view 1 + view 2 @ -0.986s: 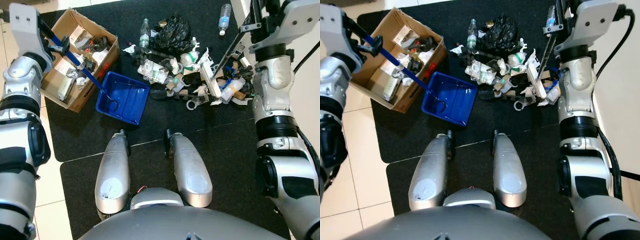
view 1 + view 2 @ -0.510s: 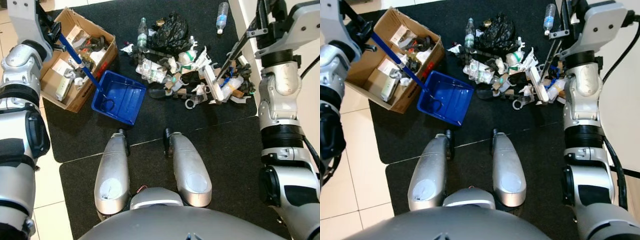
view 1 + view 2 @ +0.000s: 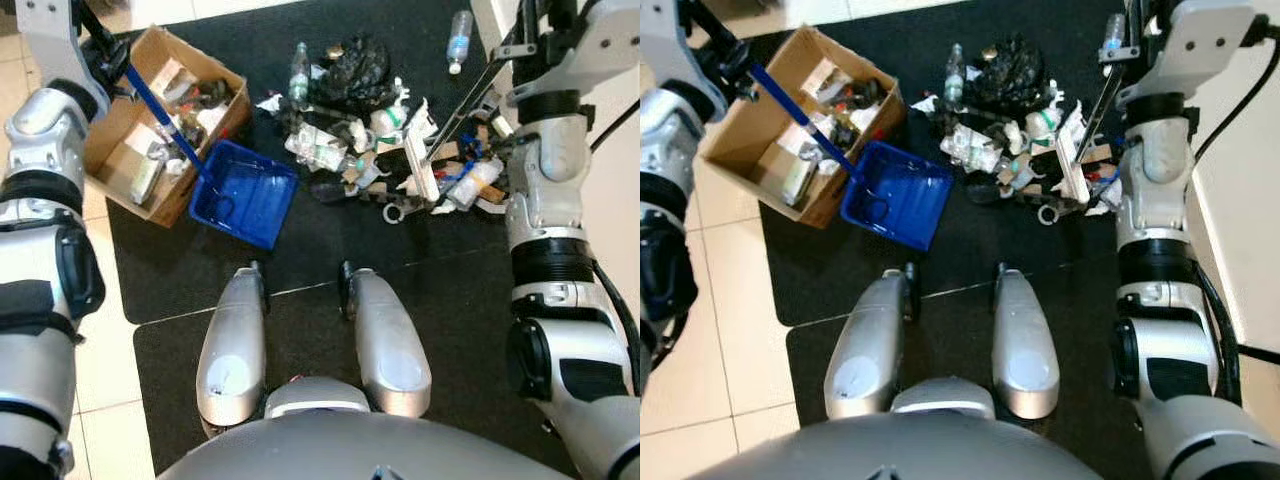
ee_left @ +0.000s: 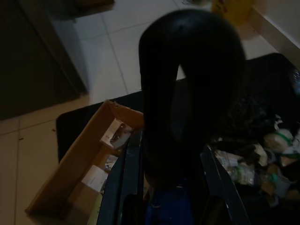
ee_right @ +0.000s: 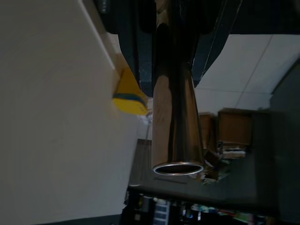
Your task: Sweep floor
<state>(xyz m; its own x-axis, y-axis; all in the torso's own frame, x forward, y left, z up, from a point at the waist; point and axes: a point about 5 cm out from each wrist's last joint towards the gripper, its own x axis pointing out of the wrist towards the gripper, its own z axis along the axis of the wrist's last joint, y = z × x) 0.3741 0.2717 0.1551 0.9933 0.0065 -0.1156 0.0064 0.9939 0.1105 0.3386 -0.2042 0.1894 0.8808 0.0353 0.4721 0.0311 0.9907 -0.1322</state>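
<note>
A blue dustpan (image 3: 243, 192) rests on the black mat, its open side towards a pile of litter (image 3: 372, 135). Its long blue handle (image 3: 165, 125) slants up over the cardboard box to my left gripper (image 3: 100, 55), which is shut on the handle's top end. The left wrist view shows that black handle end (image 4: 187, 89) between the fingers. My right gripper (image 3: 1122, 40) is shut on the broom's metal pole (image 5: 176, 117). The pole slants down to the white broom head (image 3: 418, 155), which sits in the right part of the litter.
An open cardboard box (image 3: 160, 125) full of scraps stands left of the dustpan. A black bag (image 3: 360, 65) and a plastic bottle (image 3: 298, 70) lie at the pile's far side, another bottle (image 3: 460, 38) farther right. Beige tiles (image 3: 95, 400) border the mats. My two legs (image 3: 310, 340) are below.
The camera has shifted a little. My left gripper has risen. Dustpan and broom head stay about where they were.
</note>
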